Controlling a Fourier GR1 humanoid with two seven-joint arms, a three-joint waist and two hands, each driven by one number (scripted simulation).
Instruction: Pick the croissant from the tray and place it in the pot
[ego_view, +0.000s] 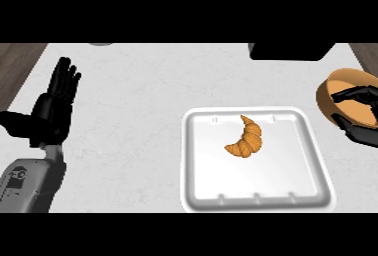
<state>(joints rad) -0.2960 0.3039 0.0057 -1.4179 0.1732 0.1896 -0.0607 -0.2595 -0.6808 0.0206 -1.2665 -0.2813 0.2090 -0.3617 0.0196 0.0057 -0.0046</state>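
Croissant (248, 138): lies in the white tray (198, 165), upper middle; probably light, soft, flaky, best pinched across its thick middle.
Pot (334, 96): orange, beside the tray's far right corner.
Right hand (359, 114): over the pot, fingers curled, holding nothing.
Left hand (53, 107): resting open, far left.
Desk (140, 90): pale, smooth.
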